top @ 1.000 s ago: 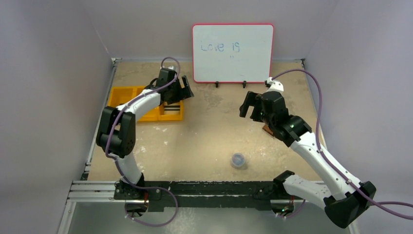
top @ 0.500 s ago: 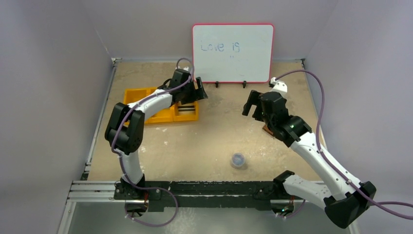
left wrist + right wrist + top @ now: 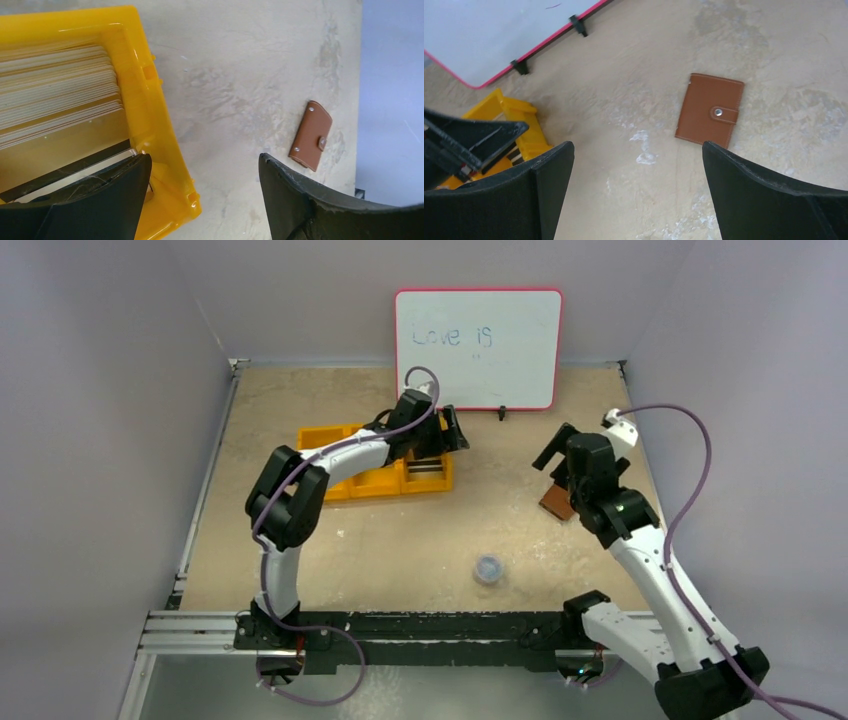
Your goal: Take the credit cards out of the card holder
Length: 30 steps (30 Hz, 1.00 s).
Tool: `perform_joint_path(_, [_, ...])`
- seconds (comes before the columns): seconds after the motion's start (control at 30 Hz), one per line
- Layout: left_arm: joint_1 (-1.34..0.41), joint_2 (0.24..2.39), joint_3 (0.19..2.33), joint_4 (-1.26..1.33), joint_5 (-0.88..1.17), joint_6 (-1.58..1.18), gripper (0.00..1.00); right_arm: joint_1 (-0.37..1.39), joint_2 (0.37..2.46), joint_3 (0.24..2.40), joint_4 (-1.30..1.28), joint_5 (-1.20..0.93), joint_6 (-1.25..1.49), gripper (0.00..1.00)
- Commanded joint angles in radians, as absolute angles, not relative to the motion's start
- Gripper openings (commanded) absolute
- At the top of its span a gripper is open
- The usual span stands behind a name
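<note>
Card holder [image 3: 710, 111] lies flat on the surface [image 3: 400, 540], right side, folded shut with the snap tab across its edge. No cards showing from it. In the top view the right arm hides part of it.

Right claw [image 3: 638, 147] hangs above the surface, fingers spread wide, nothing between them. The card holder sits just beyond the fingertips, not touched.

Left claw [image 3: 204, 159] is also spread wide, grasping nothing. It is at the right end of the yellow bin [image 3: 155, 115]. One finger is over the end compartment, the other over bare surface, and the bin's wall runs between them. Can't tell if either finger touches the bin.

Credit cards [image 3: 55, 85] stand on edge, packed in a row in that end compartment. They are pale beige and grey-white, with a dark one nearest the finger.

Bin and card holder are well apart, with bare surface between.

Whiteboard [image 3: 478, 348] stands at the far edge, "Love is" written on it. Small round clear container [image 3: 488, 567] sits near the front middle, away from both claws.
</note>
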<state>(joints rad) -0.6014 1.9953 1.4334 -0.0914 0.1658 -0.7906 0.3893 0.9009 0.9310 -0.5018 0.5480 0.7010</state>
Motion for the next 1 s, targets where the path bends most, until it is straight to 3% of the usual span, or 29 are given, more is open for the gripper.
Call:
perform_joint_path(0.0, [-0.654,2.034,1.499,0.012,0.199,-0.867,0.77,0.274,0.891,0.904,-0.467,0.406,0.685,1.00])
perform_joint_path(0.2, [-0.692,2.088,1.557,0.025,0.204,-0.888,0.76,0.268,0.878,0.849,-0.468,0.292,0.702,1.00])
perform_joint_path(0.43, [-0.695,2.015,1.565,0.019,0.172,-0.860,0.78,0.268,0.778,0.813,-0.360,-0.170,0.526,1.00])
perform_joint_path(0.67, [-0.694,1.874,1.551,-0.038,0.056,-0.799,0.81,0.270,0.762,0.726,-0.366,-0.415,0.502,1.00])
perform_joint_path(0.77, [-0.690,1.795,1.514,-0.089,-0.071,-0.773,0.82,0.273,0.792,0.681,-0.334,-0.513,0.521,0.89])
perform_joint_path(0.87, [-0.667,1.651,1.395,-0.120,-0.300,-0.772,0.84,0.362,0.857,0.674,-0.294,-0.513,0.555,0.91])
perform_joint_path(0.97, [-0.549,1.504,1.258,-0.161,-0.336,-0.813,0.87,0.564,0.961,0.739,-0.292,-0.335,0.612,0.93])
